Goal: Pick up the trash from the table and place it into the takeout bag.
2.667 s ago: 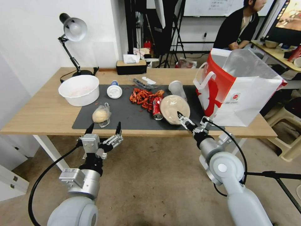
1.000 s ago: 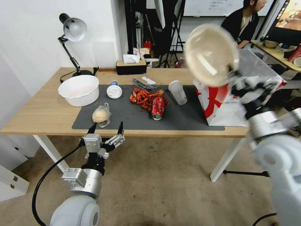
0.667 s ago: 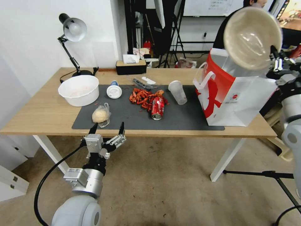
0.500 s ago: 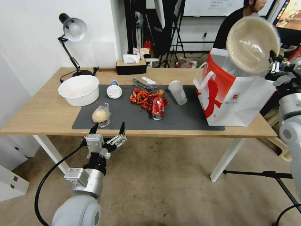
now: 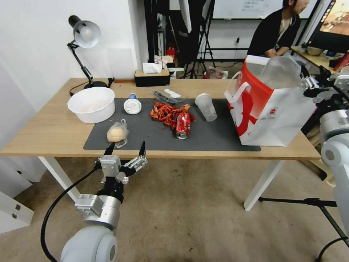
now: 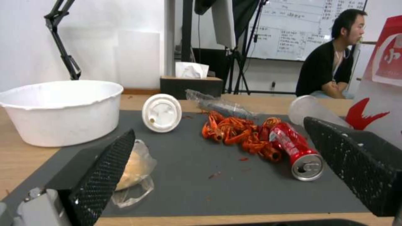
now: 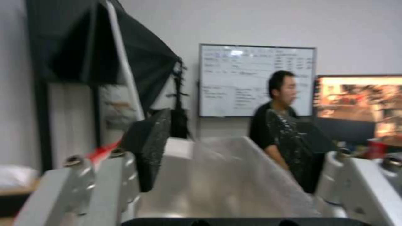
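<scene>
The right gripper is partly open and empty by the bag, so lift it clear without bumping the rim

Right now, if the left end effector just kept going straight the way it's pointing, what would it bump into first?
Probably the tissue box at the back, passing above the bun in its clear bag, lying just ahead beside one open finger on the grey mat. The left end effector sits at the table's near edge; depth is hard to judge.
</scene>
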Controlling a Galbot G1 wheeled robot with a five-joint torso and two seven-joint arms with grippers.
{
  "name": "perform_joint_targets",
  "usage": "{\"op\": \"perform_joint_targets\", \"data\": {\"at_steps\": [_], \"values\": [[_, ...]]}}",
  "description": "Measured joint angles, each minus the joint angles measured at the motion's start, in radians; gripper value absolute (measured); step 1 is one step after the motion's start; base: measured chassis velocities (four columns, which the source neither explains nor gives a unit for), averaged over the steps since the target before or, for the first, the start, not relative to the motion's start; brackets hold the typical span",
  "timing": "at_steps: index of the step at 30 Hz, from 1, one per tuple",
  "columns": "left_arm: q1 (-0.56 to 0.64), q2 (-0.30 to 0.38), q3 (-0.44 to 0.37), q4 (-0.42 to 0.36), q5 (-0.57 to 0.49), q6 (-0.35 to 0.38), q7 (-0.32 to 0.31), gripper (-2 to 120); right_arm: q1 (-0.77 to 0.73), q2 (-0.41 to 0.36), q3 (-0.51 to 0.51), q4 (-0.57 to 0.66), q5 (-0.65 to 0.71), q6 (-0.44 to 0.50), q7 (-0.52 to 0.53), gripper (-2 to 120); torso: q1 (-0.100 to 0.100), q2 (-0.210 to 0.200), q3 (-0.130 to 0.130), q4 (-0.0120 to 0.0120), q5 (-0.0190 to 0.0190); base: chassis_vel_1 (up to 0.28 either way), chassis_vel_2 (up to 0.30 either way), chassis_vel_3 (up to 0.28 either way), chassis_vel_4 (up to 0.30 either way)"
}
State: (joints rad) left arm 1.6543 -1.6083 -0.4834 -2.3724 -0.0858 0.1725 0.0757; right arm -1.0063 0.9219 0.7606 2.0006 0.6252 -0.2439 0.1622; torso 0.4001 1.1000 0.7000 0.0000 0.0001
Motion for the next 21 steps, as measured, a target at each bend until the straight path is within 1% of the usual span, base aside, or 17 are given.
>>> {"op": "perform_joint_targets", "data": {"at_steps": [1, 2, 3, 5, 6, 7, 8, 9, 10, 11, 12, 14, 15, 19, 20, 21], "values": [[0.000, 0.000, 0.000, 0.000, 0.000, 0.000, 0.000, 100, -0.001, -0.001, 0.002, 0.009, 0.024, 0.002, 0.001, 69, 0.000, 0.000, 0.000, 0.0000, 0.0000, 0.000, 0.000, 0.000, 0.000], [-0.002, 0.000, -0.001, 0.000, 0.000, 0.000, 0.000, 100, -0.007, -0.001, 0.005, 0.038, 0.103, 0.003, 0.008, 74, 0.000, 0.000, 0.000, 0.0000, -0.0003, 0.000, 0.000, 0.000, 0.000], [-0.002, 0.000, -0.001, 0.000, 0.000, 0.000, 0.000, 100, -0.007, -0.001, 0.005, 0.038, 0.103, 0.003, 0.008, 74, 0.000, 0.000, 0.000, 0.0000, -0.0003, 0.000, 0.000, 0.000, 0.000], [-0.002, 0.000, -0.002, 0.000, -0.001, 0.001, 0.000, 100, -0.036, 0.007, 0.010, 0.099, 0.231, 0.005, 0.017, 82, 0.000, 0.000, 0.000, 0.0001, -0.0003, 0.000, 0.000, 0.000, 0.000], [-0.002, 0.000, -0.002, 0.000, -0.001, 0.001, 0.000, 100, -0.036, 0.007, 0.010, 0.099, 0.231, 0.005, 0.017, 82, 0.000, 0.000, 0.000, 0.0001, -0.0003, 0.000, 0.000, 0.000, 0.000], [-0.003, 0.000, -0.003, 0.001, -0.002, 0.000, 0.000, 100, -0.082, 0.030, 0.008, 0.175, 0.325, 0.004, 0.025, 89, 0.000, 0.000, 0.000, -0.0001, -0.0003, 0.000, 0.000, 0.000, 0.000], [-0.004, 0.000, -0.003, 0.003, -0.003, 0.000, -0.001, 100, -0.113, 0.051, -0.001, 0.220, 0.350, 0.004, 0.028, 94, 0.000, 0.000, 0.000, 0.0000, -0.0004, 0.000, 0.000, 0.000, 0.000], [-0.005, 0.000, -0.003, 0.004, -0.003, -0.001, -0.002, 100, -0.137, 0.066, -0.011, 0.250, 0.357, 0.004, 0.029, 96, 0.000, 0.000, 0.000, -0.0001, -0.0003, 0.000, 0.000, 0.000, 0.000], [-0.005, 0.000, -0.004, 0.006, -0.004, -0.005, -0.005, 100, -0.176, 0.090, -0.027, 0.292, 0.359, 0.004, 0.031, 99, 0.000, 0.000, 0.000, 0.0001, -0.0003, 0.000, 0.000, 0.000, 0.000], [-0.005, 0.000, -0.004, 0.006, -0.004, -0.005, -0.005, 100, -0.176, 0.090, -0.027, 0.292, 0.359, 0.004, 0.031, 99, 0.000, 0.000, 0.000, 0.0001, -0.0003, 0.000, 0.000, 0.000, 0.000], [-0.006, 0.002, -0.005, 0.009, -0.005, -0.010, -0.006, 100, -0.218, 0.114, -0.042, 0.325, 0.349, 0.004, 0.033, 100, 0.000, 0.000, 0.000, 0.0001, -0.0003, 0.000, 0.000, 0.000, 0.000], [-0.006, 0.005, -0.007, 0.013, -0.005, -0.015, -0.008, 100, -0.284, 0.143, -0.062, 0.354, 0.282, 0.012, 0.034, 100, 0.000, 0.000, 0.000, -0.0001, -0.0003, 0.000, 0.000, 0.000, 0.000], [-0.006, 0.005, -0.007, 0.013, -0.005, -0.015, -0.008, 100, -0.284, 0.143, -0.062, 0.354, 0.282, 0.012, 0.034, 100, 0.000, 0.000, 0.000, -0.0001, -0.0003, 0.000, 0.000, 0.000, 0.000], [-0.007, 0.007, -0.009, 0.020, -0.006, -0.023, -0.010, 100, -0.429, 0.188, -0.087, 0.365, 0.100, 0.074, 0.020, 100, 0.000, 0.000, 0.000, -0.0001, -0.0001, 0.000, 0.000, 0.000, 0.000], [-0.007, 0.007, -0.009, 0.020, -0.006, -0.023, -0.010, 100, -0.429, 0.188, -0.087, 0.365, 0.100, 0.074, 0.020, 100, 0.000, 0.000, 0.000, -0.0001, -0.0001, 0.000, 0.000, 0.000, 0.000], [-0.008, 0.007, -0.009, 0.022, -0.006, -0.024, -0.011, 100, -0.463, 0.199, -0.094, 0.363, 0.066, 0.092, 0.019, 100, 0.000, 0.000, 0.000, -0.0003, -0.0001, 0.000, 0.000, 0.000, 0.000]]}}
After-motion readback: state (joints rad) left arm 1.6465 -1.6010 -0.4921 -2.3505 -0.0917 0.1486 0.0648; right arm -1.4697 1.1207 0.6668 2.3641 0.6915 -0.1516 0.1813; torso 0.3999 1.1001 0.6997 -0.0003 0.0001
